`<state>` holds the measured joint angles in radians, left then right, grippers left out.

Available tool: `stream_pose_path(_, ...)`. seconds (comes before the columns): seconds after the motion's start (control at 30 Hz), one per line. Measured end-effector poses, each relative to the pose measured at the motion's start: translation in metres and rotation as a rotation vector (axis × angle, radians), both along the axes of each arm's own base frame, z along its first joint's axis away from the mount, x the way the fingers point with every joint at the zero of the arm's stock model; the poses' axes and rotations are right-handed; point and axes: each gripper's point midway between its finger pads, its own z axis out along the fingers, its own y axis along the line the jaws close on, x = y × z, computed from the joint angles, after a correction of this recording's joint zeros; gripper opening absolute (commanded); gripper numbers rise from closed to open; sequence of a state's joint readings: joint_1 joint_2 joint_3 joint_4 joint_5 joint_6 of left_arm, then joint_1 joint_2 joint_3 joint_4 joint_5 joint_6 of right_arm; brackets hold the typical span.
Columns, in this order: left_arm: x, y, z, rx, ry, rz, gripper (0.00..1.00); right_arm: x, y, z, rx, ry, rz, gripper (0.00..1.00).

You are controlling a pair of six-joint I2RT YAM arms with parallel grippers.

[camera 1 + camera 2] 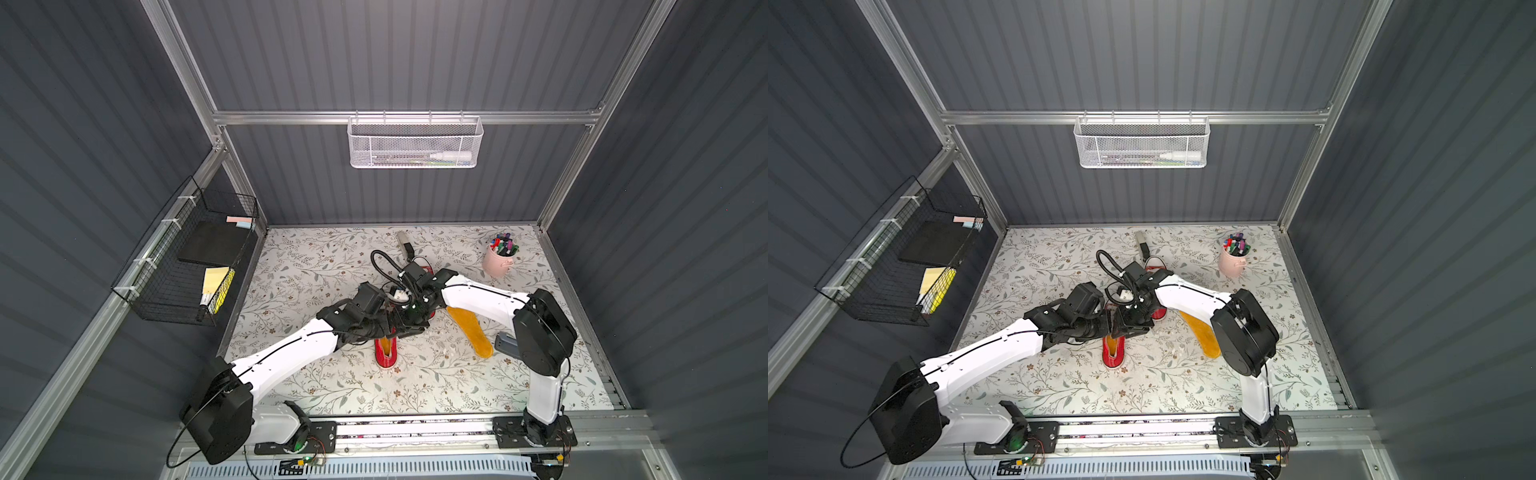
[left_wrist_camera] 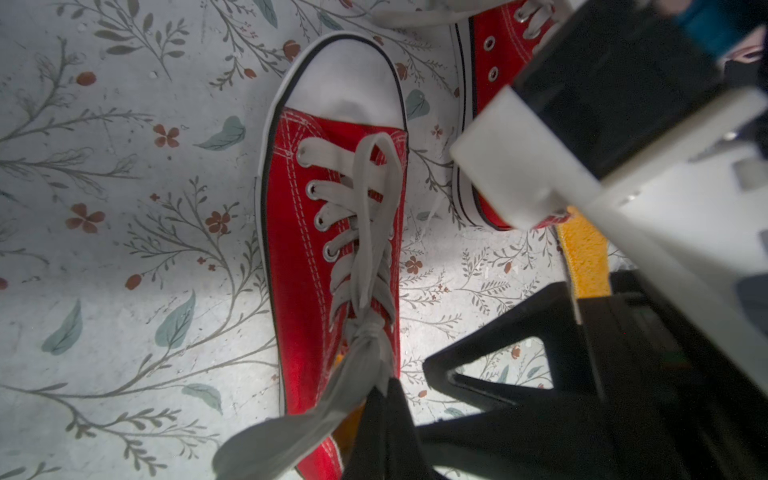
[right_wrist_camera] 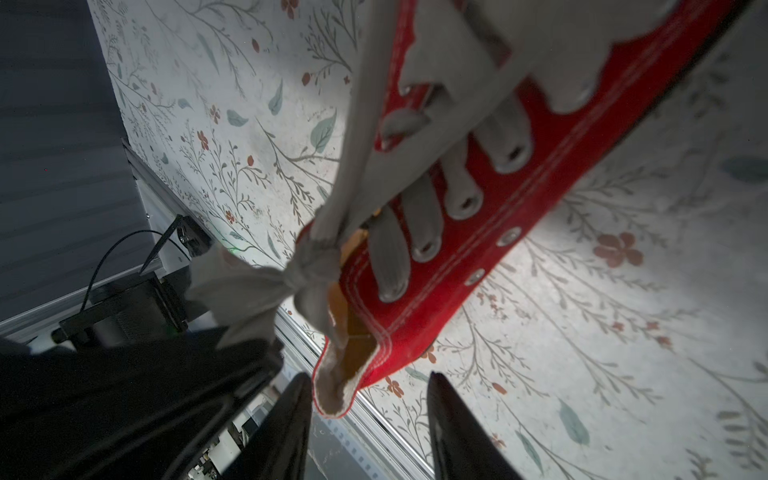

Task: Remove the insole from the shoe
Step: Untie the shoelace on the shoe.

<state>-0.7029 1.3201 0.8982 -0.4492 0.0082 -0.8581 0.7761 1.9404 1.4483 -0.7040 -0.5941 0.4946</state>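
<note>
left end effector (image 2: 384, 399): clamped on grey-white flat lace (image 2: 365, 232) of red canvas sneaker (image 2: 299, 257) | right end effector (image 3: 369, 376): apart, astride sneaker's opening rim

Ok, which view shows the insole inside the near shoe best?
Right wrist: it looks along the laces to the shoe opening, with a strip of the insole yellow and close up. In both top views the insole is a small yellow patch at the heel. Left wrist shows only orange slivers beside the lace.

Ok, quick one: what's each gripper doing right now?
Left gripper: closed on the lace.
Right gripper: open, with the shoe edge between its jaws, not clamped.
</note>
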Motion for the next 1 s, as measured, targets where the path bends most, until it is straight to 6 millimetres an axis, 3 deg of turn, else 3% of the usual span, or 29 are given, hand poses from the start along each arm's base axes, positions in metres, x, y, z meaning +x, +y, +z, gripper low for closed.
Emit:
stream_pose_path(0.27,0.000,0.000,0.017,-0.054,-0.025,0.034,0.00,0.007,0.000,-0.025,-0.058,0.019,-0.024,0.30)
stream_pose_path(0.53,-0.002,0.011,0.032,-0.084,-0.043,0.081,0.00,0.018,-0.001,-0.026,-0.096,-0.036,-0.042,0.16)
stream_pose_path(0.77,-0.005,0.027,0.052,-0.106,-0.084,0.109,0.00,0.028,-0.017,-0.032,-0.163,-0.070,-0.055,0.07)
stream_pose_path(1.0,-0.017,0.043,0.047,-0.044,-0.063,0.112,0.00,0.030,-0.025,-0.035,-0.190,-0.087,-0.045,0.02)
